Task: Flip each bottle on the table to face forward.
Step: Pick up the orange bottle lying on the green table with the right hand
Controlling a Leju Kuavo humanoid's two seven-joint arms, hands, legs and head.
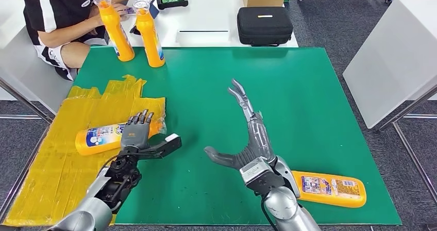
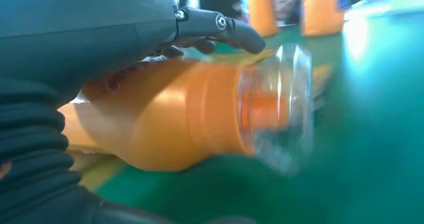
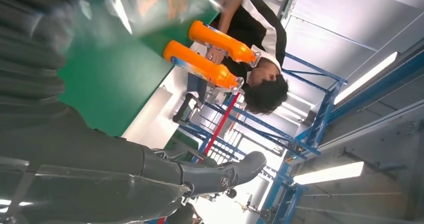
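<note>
Left hand (image 1: 137, 134) moving above cap end of lying bottle (image 1: 100, 138) over yellow tape (image 1: 56, 164), fingers held straight, thumb out (no grasp yet). Right hand (image 1: 247, 138) spread wide, holding nothing, keeping still. Second lying bottle (image 1: 330, 188) near front edge. Two upright bottles (image 1: 149, 32) at back of green mat (image 1: 309, 112).

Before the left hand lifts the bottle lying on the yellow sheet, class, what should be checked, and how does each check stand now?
1. Left hand on the lying bottle: not yet, fingers hover over it.
2. Firm grasp: not yet; the left hand is still open.
3. Right hand free: ok, open above the green mat.
4. Second lying bottle away from the lift: ok, it lies at the mat's near right edge.
5. Two upright bottles out of the path: ok, at the far edge by a person.
</note>
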